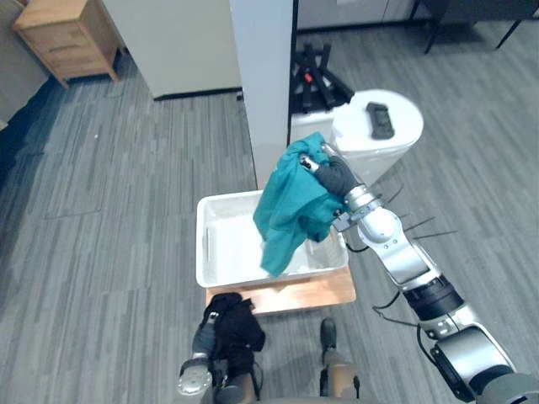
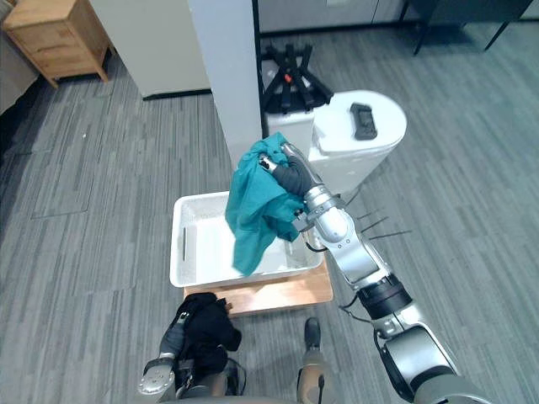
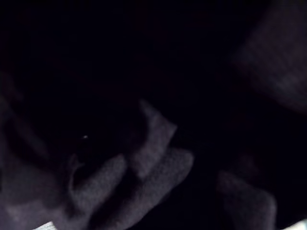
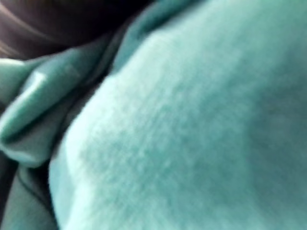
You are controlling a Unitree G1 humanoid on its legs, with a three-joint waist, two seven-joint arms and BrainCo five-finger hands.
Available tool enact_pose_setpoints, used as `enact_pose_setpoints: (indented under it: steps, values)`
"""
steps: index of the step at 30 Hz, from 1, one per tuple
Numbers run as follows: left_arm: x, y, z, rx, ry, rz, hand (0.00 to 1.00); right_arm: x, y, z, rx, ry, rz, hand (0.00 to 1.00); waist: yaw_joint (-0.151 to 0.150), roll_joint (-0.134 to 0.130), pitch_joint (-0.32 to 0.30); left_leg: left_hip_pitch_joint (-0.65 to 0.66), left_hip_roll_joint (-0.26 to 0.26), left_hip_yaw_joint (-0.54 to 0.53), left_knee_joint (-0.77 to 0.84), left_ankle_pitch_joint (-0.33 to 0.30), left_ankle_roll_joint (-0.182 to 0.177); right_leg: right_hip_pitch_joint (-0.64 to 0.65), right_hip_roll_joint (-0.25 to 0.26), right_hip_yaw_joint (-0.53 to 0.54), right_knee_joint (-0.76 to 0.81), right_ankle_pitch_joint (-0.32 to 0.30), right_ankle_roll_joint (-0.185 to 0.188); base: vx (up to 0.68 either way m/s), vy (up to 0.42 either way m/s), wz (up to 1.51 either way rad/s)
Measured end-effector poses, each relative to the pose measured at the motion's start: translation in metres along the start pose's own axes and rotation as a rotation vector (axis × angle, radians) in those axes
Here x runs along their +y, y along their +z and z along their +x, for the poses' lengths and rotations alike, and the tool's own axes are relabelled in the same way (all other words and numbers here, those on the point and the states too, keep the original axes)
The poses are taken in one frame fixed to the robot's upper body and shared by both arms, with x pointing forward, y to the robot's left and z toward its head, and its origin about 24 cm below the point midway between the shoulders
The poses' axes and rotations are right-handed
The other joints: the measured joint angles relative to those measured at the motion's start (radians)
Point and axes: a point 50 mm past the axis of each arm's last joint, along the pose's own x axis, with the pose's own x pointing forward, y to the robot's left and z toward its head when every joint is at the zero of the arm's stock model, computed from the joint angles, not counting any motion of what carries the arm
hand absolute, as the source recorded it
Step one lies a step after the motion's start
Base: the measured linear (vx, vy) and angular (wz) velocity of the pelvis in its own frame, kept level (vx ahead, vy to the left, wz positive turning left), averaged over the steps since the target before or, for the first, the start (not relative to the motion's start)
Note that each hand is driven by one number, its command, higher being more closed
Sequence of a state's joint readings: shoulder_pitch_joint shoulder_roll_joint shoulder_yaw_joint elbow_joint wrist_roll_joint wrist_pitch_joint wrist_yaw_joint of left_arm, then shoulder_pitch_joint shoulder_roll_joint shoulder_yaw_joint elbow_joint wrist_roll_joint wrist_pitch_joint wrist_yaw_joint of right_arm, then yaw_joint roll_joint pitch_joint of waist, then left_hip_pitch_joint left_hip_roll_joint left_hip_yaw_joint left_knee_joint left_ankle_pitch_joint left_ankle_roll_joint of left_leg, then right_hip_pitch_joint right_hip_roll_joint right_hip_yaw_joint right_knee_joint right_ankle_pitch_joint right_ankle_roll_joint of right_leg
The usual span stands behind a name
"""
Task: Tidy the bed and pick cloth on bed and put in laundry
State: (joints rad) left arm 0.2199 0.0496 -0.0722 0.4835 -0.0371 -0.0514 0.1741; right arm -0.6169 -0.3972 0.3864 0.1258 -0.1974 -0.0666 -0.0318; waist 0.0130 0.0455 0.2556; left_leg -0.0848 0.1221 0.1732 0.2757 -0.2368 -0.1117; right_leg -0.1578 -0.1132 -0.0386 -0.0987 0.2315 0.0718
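The grey plank floor (image 1: 101,210) carries a low light-wood platform (image 1: 312,293). A white rectangular plastic tub (image 1: 223,244) sits on it, leaving bare only the platform's near edge.

Grey plank floor (image 1: 109,210) runs all round. Just left of the right hand (image 1: 337,178) and beyond it rises a white pillar (image 1: 263,84). Close behind the hand is a white round-topped stand (image 1: 383,151), with a black folding frame (image 1: 316,76) farther back. Far to the hand's left sit a wooden bedside cabinet (image 1: 67,38) and a big white cupboard (image 1: 181,42).

black cloth (image 1: 237,330) hides left hand (image 1: 204,330), cabinet (image 1: 66,38) cropped
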Motion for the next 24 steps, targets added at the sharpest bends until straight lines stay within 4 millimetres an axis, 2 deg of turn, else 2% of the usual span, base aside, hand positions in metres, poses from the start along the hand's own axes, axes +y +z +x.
enact_pose_setpoints:
  steps: [1, 4, 5, 7, 8, 10, 14, 17, 19, 22, 24]
  values:
    - [-0.001, 0.003, 0.000, -0.014, -0.004, -0.001, 1.00, 0.000, -0.001, 0.002, 0.005, 0.007, -0.007, 1.00, 0.000, 0.006, 0.008, -0.011, -0.003, -0.001, 0.001, 0.002, 0.002, -0.008, -0.004, -0.003, 0.000, 0.003, 0.003, -0.04, 0.013, 0.17]
    - [-0.003, 0.018, 0.001, -0.089, -0.014, -0.011, 1.00, -0.005, -0.013, 0.010, 0.064, 0.019, -0.051, 1.00, 0.001, 0.046, 0.069, -0.079, -0.020, -0.019, 0.002, 0.015, 0.011, -0.065, -0.021, -0.018, 0.000, 0.024, 0.005, -0.06, 0.009, 0.15]
    - [-0.004, 0.018, 0.000, -0.091, -0.015, -0.011, 1.00, -0.005, -0.014, 0.010, 0.066, 0.020, -0.051, 1.00, 0.001, 0.048, 0.071, -0.082, -0.021, -0.020, 0.002, 0.016, 0.013, -0.068, -0.022, -0.018, 0.000, 0.025, 0.005, -0.06, 0.016, 0.12]
    - [-0.004, 0.028, 0.000, -0.139, -0.018, -0.018, 1.00, -0.006, -0.020, 0.012, 0.098, 0.024, -0.080, 1.00, 0.002, 0.065, 0.122, -0.114, -0.034, -0.032, 0.000, 0.031, 0.015, -0.105, -0.035, -0.026, 0.000, 0.040, 0.006, -0.03, 0.020, 0.13]
    - [-0.005, 0.030, 0.000, -0.144, -0.020, -0.019, 1.00, -0.006, -0.022, 0.012, 0.105, 0.026, -0.085, 0.00, 0.002, 0.069, 0.129, -0.119, -0.034, -0.033, -0.001, 0.033, 0.014, -0.110, -0.034, -0.028, 0.000, 0.047, 0.003, -0.03, 0.020, 0.09]
    - [-0.007, 0.033, 0.000, -0.157, -0.030, -0.018, 1.00, -0.003, -0.026, 0.009, 0.136, 0.030, -0.094, 0.00, 0.000, 0.076, 0.150, -0.121, -0.036, -0.036, -0.016, 0.042, 0.019, -0.115, -0.038, -0.035, 0.000, 0.052, -0.003, -0.03, 0.017, 0.09]
    - [-0.010, 0.036, 0.000, -0.172, -0.039, -0.017, 1.00, 0.008, -0.031, 0.003, 0.159, 0.051, -0.134, 0.00, 0.000, 0.076, 0.150, -0.120, -0.036, -0.044, -0.020, 0.043, 0.019, -0.112, -0.040, -0.040, 0.000, 0.052, -0.003, -0.02, 0.014, 0.07]
    - [-0.010, 0.049, -0.002, -0.224, -0.036, -0.028, 1.00, 0.013, -0.034, 0.002, 0.171, 0.061, -0.212, 0.00, 0.001, 0.076, 0.150, -0.107, -0.035, -0.049, -0.019, 0.043, 0.020, -0.094, -0.042, -0.044, 0.000, 0.052, -0.003, -0.02, 0.002, 0.07]
    - [-0.010, 0.066, -0.005, -0.298, -0.035, -0.049, 1.00, 0.014, -0.038, -0.002, 0.185, 0.038, -0.298, 0.00, 0.002, 0.075, 0.149, -0.079, -0.034, -0.060, -0.019, 0.043, 0.020, -0.061, -0.039, -0.044, 0.000, 0.052, -0.003, -0.04, 0.007, 0.13]
    - [-0.008, 0.088, -0.012, -0.393, -0.034, -0.078, 1.00, 0.010, -0.044, -0.010, 0.215, -0.011, -0.331, 0.00, 0.003, 0.069, 0.146, -0.056, -0.032, -0.065, -0.018, 0.043, 0.020, -0.035, -0.034, -0.043, 0.000, 0.051, -0.003, -0.06, 0.002, 0.07]
    - [-0.002, 0.106, -0.018, -0.480, -0.038, -0.098, 1.00, 0.004, -0.052, -0.026, 0.256, -0.066, -0.345, 0.00, 0.001, 0.058, 0.136, -0.040, -0.030, -0.063, -0.027, 0.043, 0.020, -0.012, -0.030, -0.041, 0.000, 0.035, -0.003, -0.10, -0.029, -0.01]
